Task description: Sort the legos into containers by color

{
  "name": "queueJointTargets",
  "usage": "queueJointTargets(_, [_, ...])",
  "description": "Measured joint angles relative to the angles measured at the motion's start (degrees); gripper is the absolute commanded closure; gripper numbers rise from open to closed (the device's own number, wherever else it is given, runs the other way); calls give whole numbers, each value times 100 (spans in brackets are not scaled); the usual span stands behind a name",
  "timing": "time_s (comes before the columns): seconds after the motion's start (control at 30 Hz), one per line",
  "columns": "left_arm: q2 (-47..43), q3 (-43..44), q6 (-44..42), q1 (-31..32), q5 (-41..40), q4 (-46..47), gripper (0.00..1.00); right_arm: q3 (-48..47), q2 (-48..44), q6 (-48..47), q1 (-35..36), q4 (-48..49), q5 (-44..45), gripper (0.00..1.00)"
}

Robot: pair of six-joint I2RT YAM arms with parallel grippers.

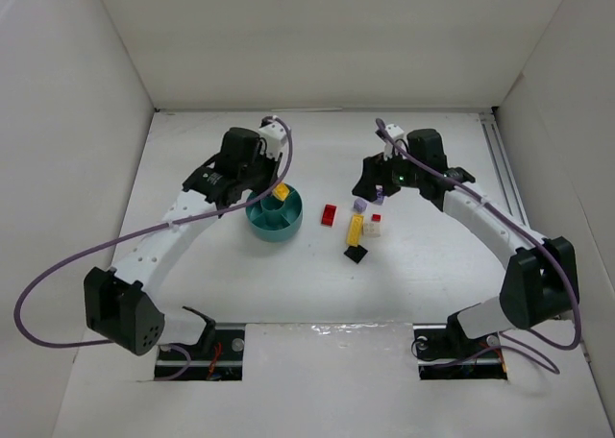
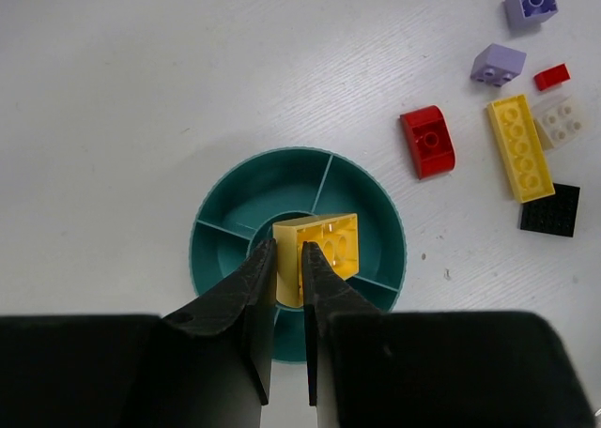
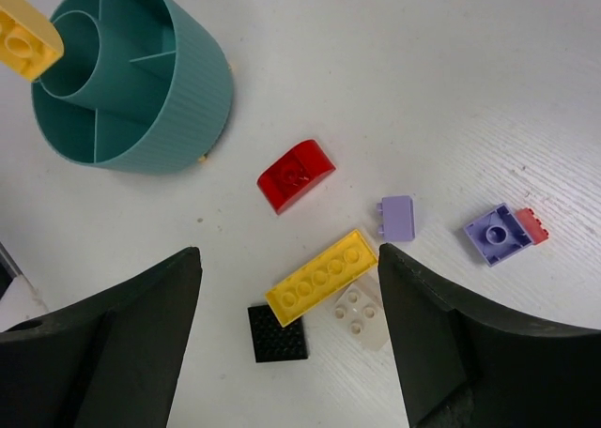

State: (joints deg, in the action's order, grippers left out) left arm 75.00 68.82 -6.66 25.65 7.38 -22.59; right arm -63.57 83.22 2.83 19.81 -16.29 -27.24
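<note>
Left gripper (image 2: 288, 250) pinches a yellow brick (image 2: 327, 245) above the teal dish (image 2: 282, 176), near its central cup (image 3: 83, 51); released here it could straddle a divider (image 3: 150, 58); right gripper (image 3: 289, 254) gapes wide, empty, over the loose bricks (image 3: 321, 288) on the bench (image 3: 423, 71)

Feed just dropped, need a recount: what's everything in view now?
Dish: one, teal, on table.
Square yellow lego: one, held over dish.
Long yellow lego: one, on table.
Curved red lego: one, between dish and long yellow.
Small red legos: two, one near white, one against a lavender.
Lavender legos: two, on table.
White lego: one, beside long yellow.
Black lego: one, flat, on table.
Left tool: shut on square yellow lego.
Right tool: open, above loose legos.
</note>
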Motion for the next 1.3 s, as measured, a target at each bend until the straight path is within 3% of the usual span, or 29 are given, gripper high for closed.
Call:
queueJointTargets(0.47, [555,295,269,1117,-1512,-188,100,160,-151,46,-411,-11,13,19])
queueJointTargets(0.83, [846,297,264,1460,-2277,-343,100,197,-151,46,-479,9,24,19])
queueJointTargets(1.3, [994,297,212,1718,-2590,-356,99,267,-151,42,-525,28,4,18])
